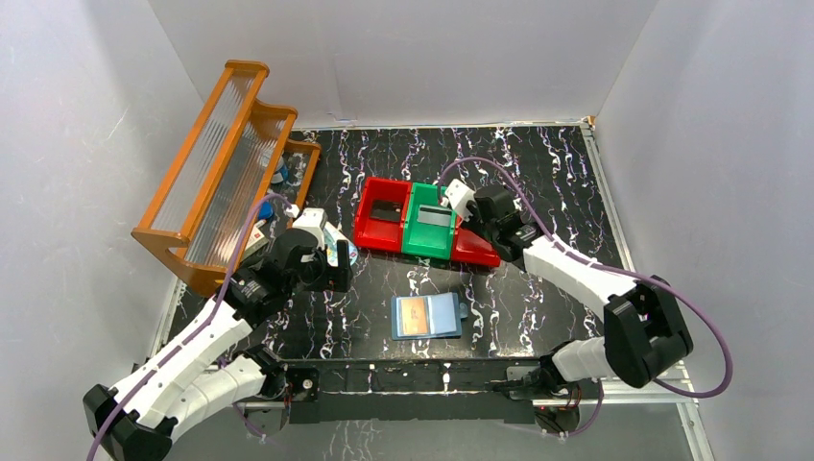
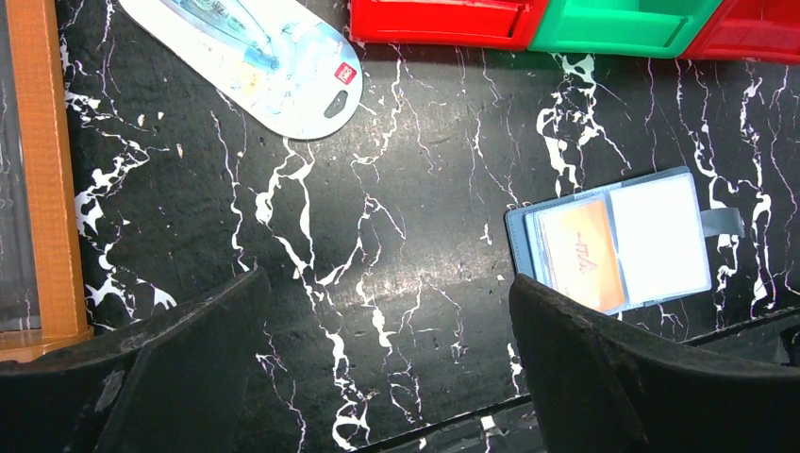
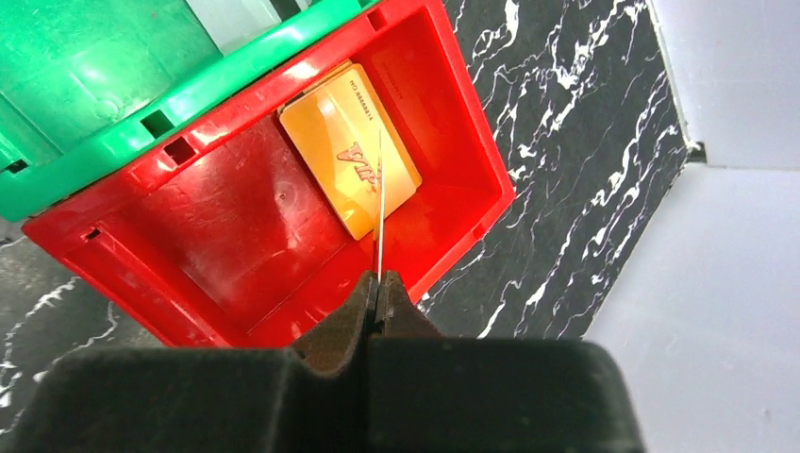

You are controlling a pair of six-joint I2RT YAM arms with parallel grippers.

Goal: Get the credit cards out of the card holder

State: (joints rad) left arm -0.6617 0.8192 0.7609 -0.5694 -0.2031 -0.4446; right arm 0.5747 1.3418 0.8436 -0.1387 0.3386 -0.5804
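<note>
Right wrist view: we see our right tool (image 3: 379, 294) pressed together on a thin card (image 3: 379, 203), seen edge-on and held over a red bin (image 3: 236, 255). An orange card (image 3: 344, 142) lies flat on that bin's floor, and the green bin (image 3: 85, 75) sits touching it on the left. From the left wrist we see the left tool (image 2: 387, 330) spread wide above the black marbled tabletop (image 2: 396, 189), gripping nothing. The card holder (image 2: 618, 241) lies open on the tabletop to its right, at the near side, with a tan-orange card (image 2: 582, 255) tucked in its left pocket. A white-and-blue oval case (image 2: 255, 57) lies farther left, beside a wooden rack (image 2: 47, 189).
</note>
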